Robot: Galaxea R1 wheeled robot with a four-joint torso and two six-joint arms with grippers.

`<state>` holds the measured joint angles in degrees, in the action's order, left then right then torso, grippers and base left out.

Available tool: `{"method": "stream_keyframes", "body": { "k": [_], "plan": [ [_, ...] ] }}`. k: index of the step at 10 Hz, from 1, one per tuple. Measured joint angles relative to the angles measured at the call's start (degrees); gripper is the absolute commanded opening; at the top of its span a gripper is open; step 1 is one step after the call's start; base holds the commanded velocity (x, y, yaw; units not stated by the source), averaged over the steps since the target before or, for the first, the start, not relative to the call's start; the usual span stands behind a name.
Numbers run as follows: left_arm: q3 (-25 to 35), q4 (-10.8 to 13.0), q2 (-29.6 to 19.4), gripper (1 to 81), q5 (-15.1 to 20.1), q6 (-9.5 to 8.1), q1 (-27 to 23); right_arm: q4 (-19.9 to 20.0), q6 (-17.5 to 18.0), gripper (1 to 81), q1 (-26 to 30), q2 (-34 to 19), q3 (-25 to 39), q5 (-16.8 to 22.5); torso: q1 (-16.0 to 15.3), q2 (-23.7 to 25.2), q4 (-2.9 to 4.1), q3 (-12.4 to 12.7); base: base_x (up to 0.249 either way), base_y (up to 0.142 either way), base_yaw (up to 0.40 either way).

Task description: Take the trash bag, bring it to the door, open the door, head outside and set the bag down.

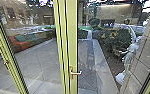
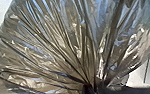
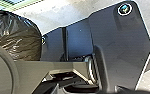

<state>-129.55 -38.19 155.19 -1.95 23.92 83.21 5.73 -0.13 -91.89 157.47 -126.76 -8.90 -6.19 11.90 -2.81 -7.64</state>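
Observation:
Green-framed glass doors [image 1: 71, 37] stand across the head view and look closed, with a metal lever handle [image 1: 76, 73] low on the middle frame. Large and close in the left wrist view is the dark, shiny trash bag [image 2: 53, 45]; its folds draw together into a tight neck, where my left gripper [image 2: 89, 88] is shut on it. The same bag [image 3: 18, 37] hangs or rests beside the robot's dark base plate in the right wrist view; which of the two is unclear. How my right gripper stands cannot be made out.
Beyond the glass lie a paved yard [image 1: 41, 62], a bench with red and teal cushions [image 1: 21, 41] on the left, and a planted bed with shrubs [image 1: 118, 40] on the right. A tiled wall [image 1: 141, 57] runs along the right side.

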Motion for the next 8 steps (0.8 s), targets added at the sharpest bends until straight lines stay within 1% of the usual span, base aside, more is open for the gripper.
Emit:
{"method": "stream_keyframes", "body": {
  "k": [3, 6, 8],
  "plan": [
    [-0.79, 0.00, 0.33, 1.0, 0.13, -0.17, -0.02, 0.00, 0.00, 81.1, 0.00, 0.00, 0.02, 0.00, 0.00, 0.00, 0.00, 0.00, 0.000, 0.000, 0.000],
    [-0.50, 0.00, -0.91, 1.0, 0.27, -0.13, 0.00, -0.02, 0.00, 81.1, -0.06, -0.24, 0.79, 0.00, 0.00, 0.00, 0.00, 0.00, 0.000, 0.000, 0.000],
    [-0.50, 0.02, -0.87, 1.0, 0.22, -0.11, 0.02, -0.02, 0.00, 81.1, -0.06, -0.33, 0.79, 0.00, 0.00, 0.00, 0.00, 0.00, 0.000, 0.000, 0.000]
  ]
}}
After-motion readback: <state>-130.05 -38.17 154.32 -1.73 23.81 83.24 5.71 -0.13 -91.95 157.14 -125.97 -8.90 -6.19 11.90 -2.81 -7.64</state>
